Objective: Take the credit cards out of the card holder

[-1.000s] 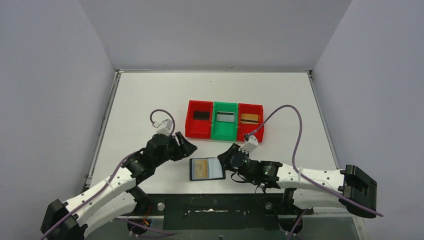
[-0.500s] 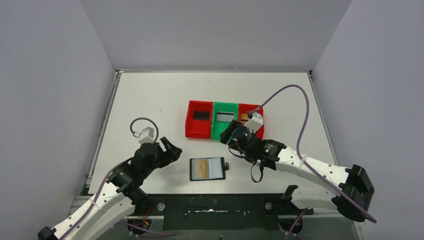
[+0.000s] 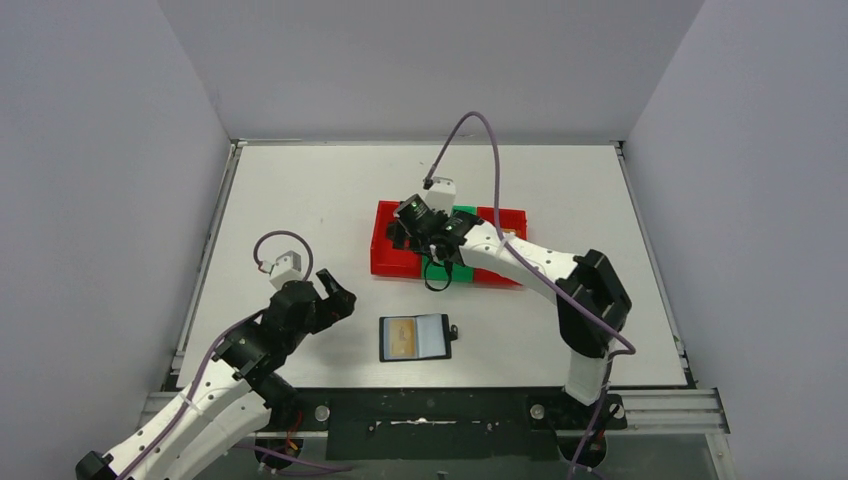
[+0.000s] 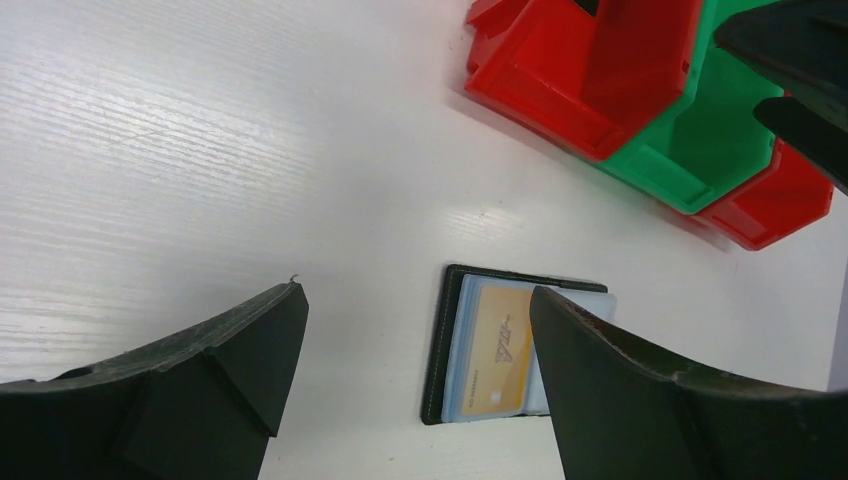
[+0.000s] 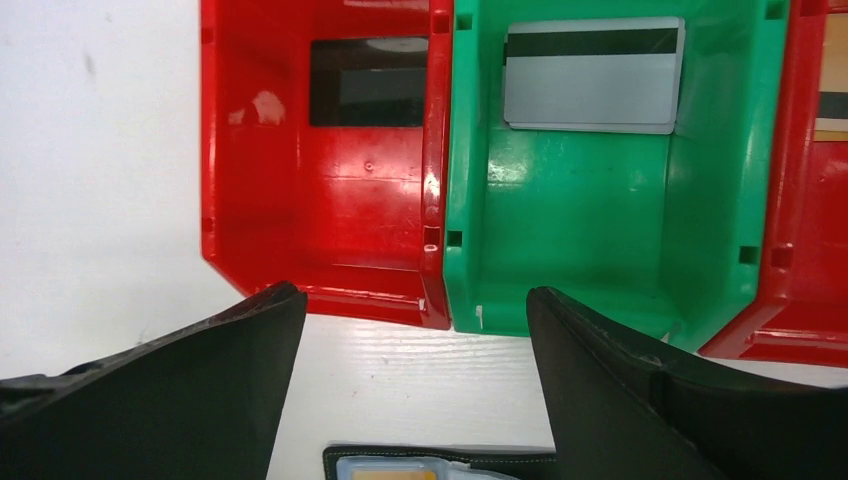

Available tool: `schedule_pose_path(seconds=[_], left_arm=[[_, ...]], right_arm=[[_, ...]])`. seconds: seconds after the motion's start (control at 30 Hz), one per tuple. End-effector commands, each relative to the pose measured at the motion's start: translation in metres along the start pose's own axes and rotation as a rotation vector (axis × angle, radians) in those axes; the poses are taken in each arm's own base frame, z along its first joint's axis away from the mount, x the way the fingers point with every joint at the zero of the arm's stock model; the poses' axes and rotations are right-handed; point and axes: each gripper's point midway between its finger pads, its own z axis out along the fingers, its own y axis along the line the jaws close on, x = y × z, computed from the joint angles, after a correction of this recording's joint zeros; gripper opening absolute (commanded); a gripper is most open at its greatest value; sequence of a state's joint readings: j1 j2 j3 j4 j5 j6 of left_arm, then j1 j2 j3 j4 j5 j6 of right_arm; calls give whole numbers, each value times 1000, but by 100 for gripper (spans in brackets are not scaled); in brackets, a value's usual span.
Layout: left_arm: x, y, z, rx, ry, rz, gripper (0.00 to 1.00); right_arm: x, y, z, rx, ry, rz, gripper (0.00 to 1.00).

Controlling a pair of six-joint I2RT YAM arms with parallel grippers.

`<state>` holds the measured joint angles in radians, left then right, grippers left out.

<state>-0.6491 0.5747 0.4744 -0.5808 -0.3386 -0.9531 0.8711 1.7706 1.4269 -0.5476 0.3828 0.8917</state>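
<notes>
Right gripper [image 3: 405,236]: gone from the right edge of the card holder [image 3: 432,338] to above the left red tray [image 5: 365,205] and green tray [image 5: 560,205].
Left gripper [image 3: 338,300]: drawn back leftward, farther from the card holder.

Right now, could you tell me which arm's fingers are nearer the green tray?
Right. The right fingers hang above the green tray's near left corner; the left fingers hover farther off, left of the card holder.

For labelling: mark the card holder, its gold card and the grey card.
card holder [image 3: 432,338], top view, right pocket
gold card [image 4: 497,350], left wrist view, face centre
grey card [image 5: 592,92], right wrist view, below stripe
</notes>
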Motion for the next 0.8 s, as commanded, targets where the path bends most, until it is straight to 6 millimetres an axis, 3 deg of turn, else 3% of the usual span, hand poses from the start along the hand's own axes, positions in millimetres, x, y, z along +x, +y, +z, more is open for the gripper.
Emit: schedule_pose_path(seconds=[0.0,0.13,0.37,0.6,0.77], left_arm=[[-20,-17,-6,42,-46,-3,83],[-17,-16,-3,46,-37,-2,83],[-11,-17,2,60,-19,-40,83],[-8,-20,1,85,-7,-47,83],[-5,-19,2,83,7,-47,83]], right_arm=[[-5,-3,14,59,47,-72,84],[3,-10,29,127,75,-110,84],[29,-6,51,116,161,-138,84],[33,-6,55,125,175,-162,82],[48,-3,54,96,214,-185,80]])
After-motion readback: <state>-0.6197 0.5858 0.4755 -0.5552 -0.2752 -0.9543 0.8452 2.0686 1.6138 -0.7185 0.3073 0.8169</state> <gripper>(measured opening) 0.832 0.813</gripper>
